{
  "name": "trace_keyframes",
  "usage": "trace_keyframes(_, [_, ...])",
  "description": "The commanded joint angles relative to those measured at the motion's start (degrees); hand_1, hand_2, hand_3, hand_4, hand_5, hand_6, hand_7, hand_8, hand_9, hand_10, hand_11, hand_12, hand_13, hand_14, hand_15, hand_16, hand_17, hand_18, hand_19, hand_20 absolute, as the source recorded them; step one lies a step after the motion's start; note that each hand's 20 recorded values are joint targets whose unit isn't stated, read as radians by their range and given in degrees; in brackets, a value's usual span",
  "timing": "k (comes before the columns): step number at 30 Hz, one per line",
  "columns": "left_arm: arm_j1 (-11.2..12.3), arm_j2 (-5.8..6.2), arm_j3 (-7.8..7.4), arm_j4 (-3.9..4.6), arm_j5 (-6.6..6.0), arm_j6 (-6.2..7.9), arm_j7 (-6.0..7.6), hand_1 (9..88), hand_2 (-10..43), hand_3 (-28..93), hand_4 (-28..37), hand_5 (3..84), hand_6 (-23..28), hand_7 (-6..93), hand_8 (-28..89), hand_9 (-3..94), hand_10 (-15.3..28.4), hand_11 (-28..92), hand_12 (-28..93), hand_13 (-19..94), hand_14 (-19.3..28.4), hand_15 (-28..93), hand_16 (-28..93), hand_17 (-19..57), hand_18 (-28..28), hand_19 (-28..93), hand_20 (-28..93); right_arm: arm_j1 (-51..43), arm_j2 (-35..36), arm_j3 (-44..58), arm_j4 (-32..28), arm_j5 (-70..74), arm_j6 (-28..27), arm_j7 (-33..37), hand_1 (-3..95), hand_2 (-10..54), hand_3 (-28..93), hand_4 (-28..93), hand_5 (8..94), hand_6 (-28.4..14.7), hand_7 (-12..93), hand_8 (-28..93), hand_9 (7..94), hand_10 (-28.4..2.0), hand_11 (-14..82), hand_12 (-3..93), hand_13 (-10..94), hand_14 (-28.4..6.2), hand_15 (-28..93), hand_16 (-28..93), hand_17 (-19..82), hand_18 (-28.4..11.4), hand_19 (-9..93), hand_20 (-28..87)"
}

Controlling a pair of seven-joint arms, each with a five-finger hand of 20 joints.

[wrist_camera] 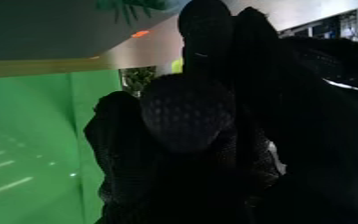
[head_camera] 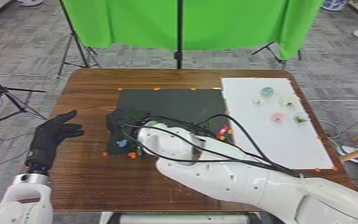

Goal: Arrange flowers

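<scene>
Flowers are on the white board (head_camera: 255, 145), right part of the desk (head_camera: 85, 177). Far end: teal flower (head_camera: 267, 91). Nearer than that, two pale flowers (head_camera: 288, 102), apart from each other, one toward each side of the board. Nearer again, the pink flower (head_camera: 278, 117), with the green flower (head_camera: 301, 119) just beside it on its right. A small red piece (head_camera: 222, 132) sits by the right edge of the dark mat (head_camera: 180, 100), close to my right arm (head_camera: 213, 182). Small blue piece (head_camera: 121, 143) near the mat's near left corner, just on the near side of my right hand (head_camera: 118, 124). That hand is at the mat's left edge, arm crossing in from the near right, black cables (head_camera: 246, 131) looped along it. The right hand is mostly closed; can't tell whether it grips anything; the glove is too dark. In the right wrist view, green leaves (wrist_camera: 129, 6) show beyond the glove, against a dark surface; can't tell what they belong to. My left hand (head_camera: 47, 142) is over the left side of the desk, well apart from the flowers, fingers (head_camera: 67, 118) open and relaxed, nothing in them. Orange marks (head_camera: 132, 155) dot the edges of mat and board. Past the far edge of the desk: green curtain (head_camera: 131, 25), black stand (head_camera: 179, 37) in front of it, grey floor (head_camera: 33, 60) around.
</scene>
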State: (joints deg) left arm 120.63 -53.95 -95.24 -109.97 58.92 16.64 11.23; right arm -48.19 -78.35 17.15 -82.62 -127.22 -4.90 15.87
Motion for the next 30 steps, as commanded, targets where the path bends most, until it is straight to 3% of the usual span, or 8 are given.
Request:
trace_keyframes(1, [1.20, -0.33, -0.55, -0.38, 0.40, -0.72, -1.07, 21.0, 20.1, 64, -28.3, 47.7, 4.0, 10.9, -7, 53.5, 16.1, 27, 14, 48, 21.2, 34, -2, 12.9, 15.5, 23, 23, 1.88, 0.83, 1.26, -0.78, -0.93, -3.98, 1.24, 53.9, -9.5, 61, -16, 61.8, 4.1, 19, -11, 86.7, -8.6, 17.3, 47.1, 88, -1.2, 59, 38, 61, -12.9, 93, 54])
trace_keyframes(5, [2.03, -0.42, -1.06, -0.84, 0.38, -0.54, -1.28, 21.0, 20.0, 64, -28.3, 47.7, 3.9, 10.8, -7, 53.5, 16.1, 27, 14, 48, 21.2, 34, -2, 12.9, 15.4, 23, 22, 2.93, 2.55, 2.64, -3.10, -0.41, -3.17, 1.64, 52.7, -9.5, 62, -16, 59.7, 4.0, 19, -12, 85.4, -8.7, 18.0, 46.4, 88, -1.3, 59, 38, 60, -13.3, 93, 54])
trace_keyframes(12, [4.17, -0.56, -2.82, -1.97, 0.75, -0.32, -1.90, 20.9, 19.9, 64, -28.3, 47.6, 3.9, 10.8, -7, 53.4, 16.1, 27, 14, 48, 21.3, 34, -2, 12.9, 15.5, 23, 22, 4.71, 11.71, 9.05, -15.68, 2.59, 1.32, 4.57, 48.4, -9.5, 64, -16, 57.5, 3.6, 18, -12, 81.8, -9.4, 20.7, 42.4, 87, -2.2, 59, 38, 59, -13.9, 93, 54])
trace_keyframes(15, [4.99, -0.70, -3.14, -2.28, 0.67, 0.06, -1.71, 20.9, 19.9, 64, -28.3, 47.7, 3.9, 10.8, -7, 53.4, 16.1, 27, 14, 48, 21.3, 34, -2, 12.9, 15.5, 23, 23, 2.75, 16.96, 15.49, -21.24, 3.64, 1.21, 6.05, 42.0, -9.5, 68, -16, 56.6, 2.7, 16, -10, 76.9, -11.7, 25.3, 30.6, 85, -3.3, 59, 37, 58, -14.5, 93, 55])
trace_keyframes(19, [5.58, -0.78, -3.91, -2.70, 0.82, -0.12, -2.12, 21.0, 19.9, 64, -28.3, 47.7, 3.9, 10.8, -7, 53.5, 16.1, 27, 14, 48, 21.3, 34, -2, 12.9, 15.5, 23, 23, -1.62, 24.33, 24.72, -26.48, 3.72, 1.94, 9.39, 37.0, -9.5, 68, -15, 52.7, -0.2, 12, -8, 71.8, -14.3, 23.3, 26.7, 82, -5.2, 61, 37, 57, -15.1, 93, 56])
trace_keyframes(22, [6.34, -1.14, -4.55, -3.19, 0.97, 0.34, -1.87, 20.9, 19.9, 64, -28.3, 47.6, 3.8, 10.7, -7, 53.5, 16.2, 27, 14, 48, 21.3, 34, -2, 12.9, 15.5, 23, 22, -7.02, 28.75, 33.42, -29.30, 4.41, -2.78, 12.26, 33.1, -9.5, 66, -14, 51.8, -1.8, 10, -7, 69.6, -16.1, 21.4, 26.8, 81, -6.3, 61, 37, 55, -16.2, 93, 56])
trace_keyframes(25, [7.15, -1.62, -5.19, -3.65, 0.93, 0.90, -1.84, 21.0, 19.9, 64, -28.3, 47.6, 3.8, 10.7, -6, 53.5, 16.2, 27, 14, 48, 21.3, 34, -2, 12.8, 15.6, 23, 23, -11.36, 30.87, 41.67, -30.01, 7.96, -14.02, 16.89, 30.2, -9.5, 65, -12, 51.9, -2.4, 9, -6, 69.6, -16.9, 20.0, 26.5, 80, -7.8, 61, 36, 54, -17.2, 93, 55])
trace_keyframes(30, [7.08, -2.14, -5.02, -3.80, 1.40, 0.70, -1.90, 21.0, 19.9, 64, -28.3, 47.6, 3.8, 10.8, -7, 53.5, 16.1, 27, 14, 48, 21.2, 34, -2, 12.8, 15.6, 23, 22, -17.14, 35.82, 46.36, -26.53, 9.39, -18.44, 21.48, 27.2, -7.7, 60, -11, 54.4, -3.2, 6, -6, 74.1, -18.0, 15.2, 23.4, 80, -8.8, 59, 35, 54, -18.1, 93, 54])
